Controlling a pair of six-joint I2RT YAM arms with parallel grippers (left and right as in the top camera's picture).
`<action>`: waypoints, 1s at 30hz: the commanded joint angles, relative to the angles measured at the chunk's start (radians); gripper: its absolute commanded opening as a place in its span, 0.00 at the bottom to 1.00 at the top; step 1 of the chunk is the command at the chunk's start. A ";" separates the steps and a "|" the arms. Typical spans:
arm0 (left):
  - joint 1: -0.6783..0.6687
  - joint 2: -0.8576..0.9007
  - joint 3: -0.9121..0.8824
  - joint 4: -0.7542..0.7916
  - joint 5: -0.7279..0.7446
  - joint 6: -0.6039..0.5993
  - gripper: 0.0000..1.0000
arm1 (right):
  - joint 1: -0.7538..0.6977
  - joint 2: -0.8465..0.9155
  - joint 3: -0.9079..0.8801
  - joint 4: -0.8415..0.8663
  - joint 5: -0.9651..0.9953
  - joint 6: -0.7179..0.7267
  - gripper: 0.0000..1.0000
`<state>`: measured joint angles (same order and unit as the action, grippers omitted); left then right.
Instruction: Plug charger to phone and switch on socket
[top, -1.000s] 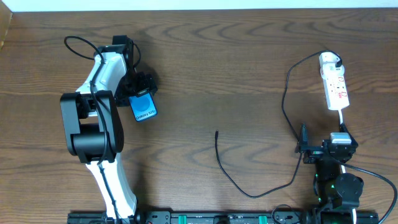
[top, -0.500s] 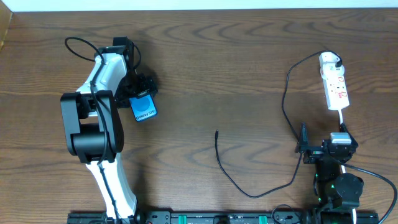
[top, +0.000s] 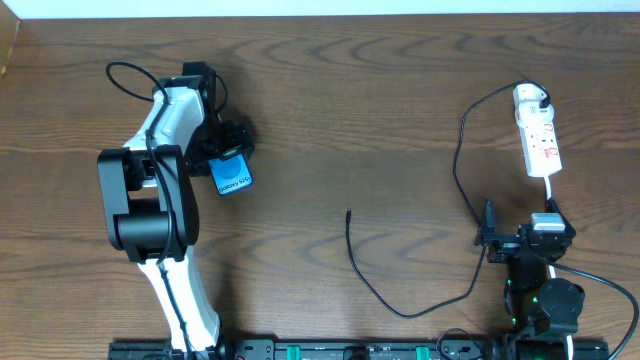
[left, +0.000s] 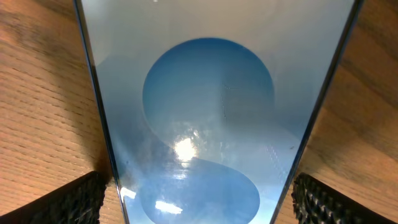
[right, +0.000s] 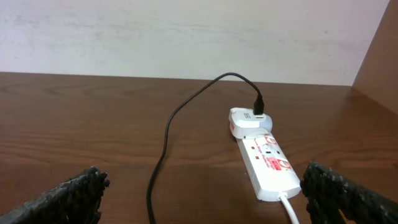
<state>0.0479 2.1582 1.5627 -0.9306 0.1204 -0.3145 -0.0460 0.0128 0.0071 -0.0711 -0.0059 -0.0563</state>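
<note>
Two arms share a bench (top: 400, 90): the right hand (right: 202, 199), fingers apart and empty, faces the socket (top: 540, 140); the left hand (left: 199, 200), fingers apart, straddles the slim, probably slippery phone (top: 231, 176); the limp charger (top: 400, 311) trails mid-bench, best pinched behind its plug tip (top: 348, 213).

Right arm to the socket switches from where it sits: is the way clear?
Probably yes. The right gripper is open and faces the socket, with the socket's white lead between them. The charger cable runs off to its left; the adapter sits on the socket's far end.
</note>
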 joint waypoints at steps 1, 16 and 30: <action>-0.001 0.013 -0.011 -0.003 0.003 0.005 0.96 | 0.008 -0.006 -0.002 -0.005 0.003 -0.005 0.99; 0.000 0.016 -0.011 0.002 0.003 0.032 0.96 | 0.008 -0.006 -0.002 -0.005 0.003 -0.005 0.99; 0.002 0.094 0.003 -0.002 0.011 0.032 0.96 | 0.008 -0.006 -0.002 -0.005 0.003 -0.005 0.99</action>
<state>0.0463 2.1735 1.5723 -0.9348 0.1162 -0.2916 -0.0460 0.0128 0.0071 -0.0708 -0.0059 -0.0563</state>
